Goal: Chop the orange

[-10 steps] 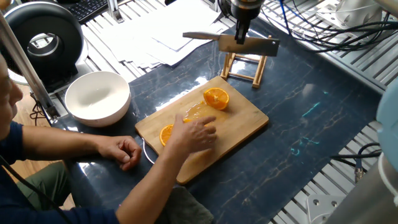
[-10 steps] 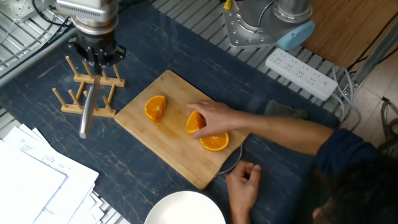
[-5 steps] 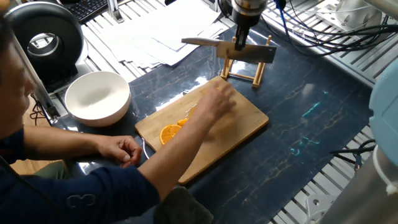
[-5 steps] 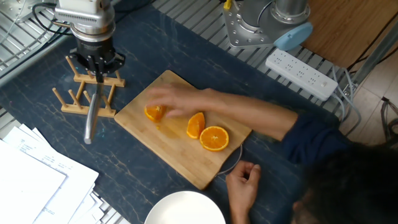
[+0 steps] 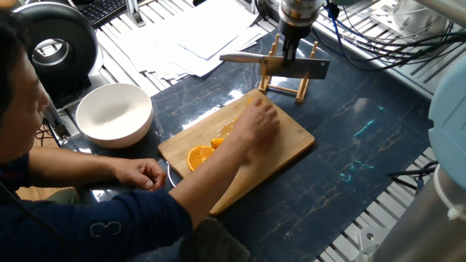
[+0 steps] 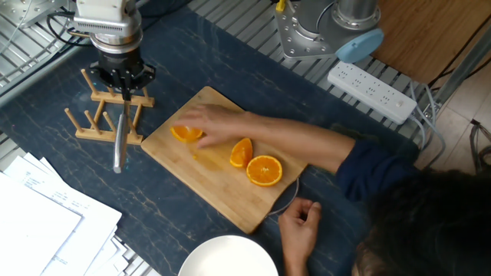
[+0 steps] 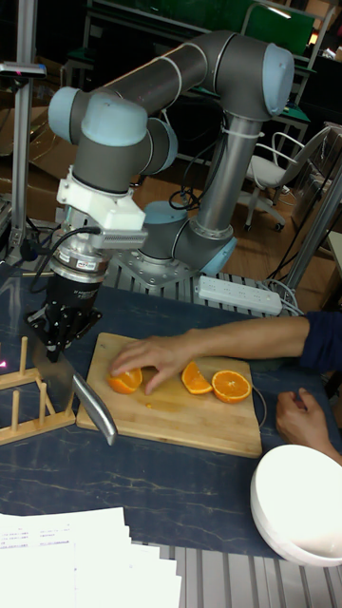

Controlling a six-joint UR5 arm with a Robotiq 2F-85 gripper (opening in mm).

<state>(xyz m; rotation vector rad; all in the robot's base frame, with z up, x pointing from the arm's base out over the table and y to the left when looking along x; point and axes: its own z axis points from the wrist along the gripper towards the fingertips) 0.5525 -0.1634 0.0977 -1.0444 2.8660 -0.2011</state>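
Nearest, one white bowl (image 6: 228, 257); then three orange pieces (image 6: 265, 170) on the cutting board (image 6: 219, 192), a person's hand (image 6: 209, 124) covering the farthest. Beyond, my gripper (image 6: 123, 83) clamps one knife (image 6: 119, 143) over the wooden rack (image 6: 98, 115).

The person's hand (image 6: 205, 123) now covers the far orange piece (image 6: 185, 133), no longer the middle wedge (image 6: 242, 152); the knife (image 6: 119, 142) sits slightly nearer the cutting board (image 6: 219, 188).

One fixed view looking down from the person's side toward the wooden rack (image 5: 285, 71), the other looking steeply down from the adjacent table edge, tall view sitting low and near, facing the arm's base, all sharing the cutting board (image 6: 201, 188).
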